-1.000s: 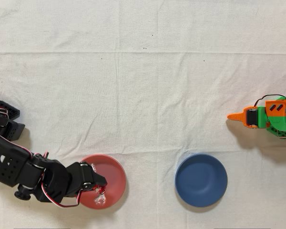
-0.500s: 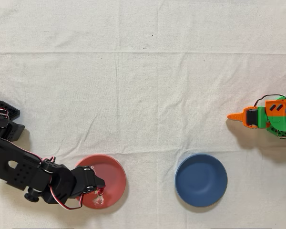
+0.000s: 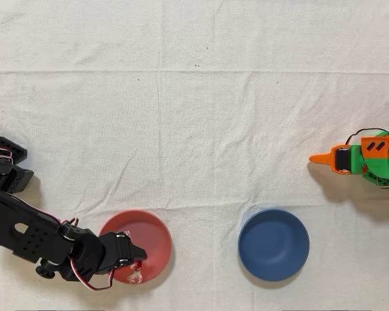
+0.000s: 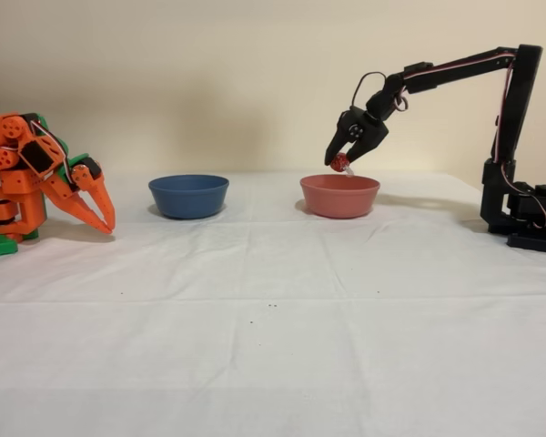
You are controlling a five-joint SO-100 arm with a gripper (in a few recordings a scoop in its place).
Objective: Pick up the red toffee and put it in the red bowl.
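A black robot arm reaches from its base out over a table covered in white cloth. Its gripper has the two fingers closed almost together, pinching the red toffee between their tips. In the fixed view the toffee hangs in the air just above the middle of the red bowl, clear of the bowl and not touching it. In the overhead view the gripper sits over the lower-left part of the red bowl, with the toffee as a small red spot at the fingertips and its clear wrapper end glinting just below, toward the bowl's bottom edge. Compared with the overhead pictures from a second and half a second ago, the arm has moved slightly down, so more of the bowl's interior is uncovered; the toffee has shifted only a little and is still held. The two bowls have not moved. There is one toffee, and there are two bowls: the red one and a blue bowl of the same size, standing well apart from it on the cloth. There are two arms: the black one and an idle orange arm on the opposite side of the table.
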